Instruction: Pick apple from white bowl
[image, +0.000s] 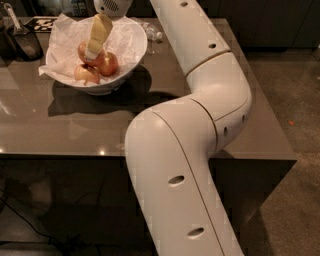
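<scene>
The white bowl (131, 60), lined with crumpled white paper, stands at the table's far left and holds three apples. The apple (82, 50) lies at the back left of the pile, partly hidden behind my gripper. A red apple (109, 64) lies to its right and a paler one (86, 75) in front. My gripper (92, 54) reaches down from the top of the camera view into the bowl, its tip in front of the back apple.
My white arm (200, 100) crosses the right half of the table and fills the foreground. A dark scoop-like object (22, 40) stands left of the bowl. A small crumpled clear item (153, 34) lies behind the bowl. The table's front edge (75, 156) runs below.
</scene>
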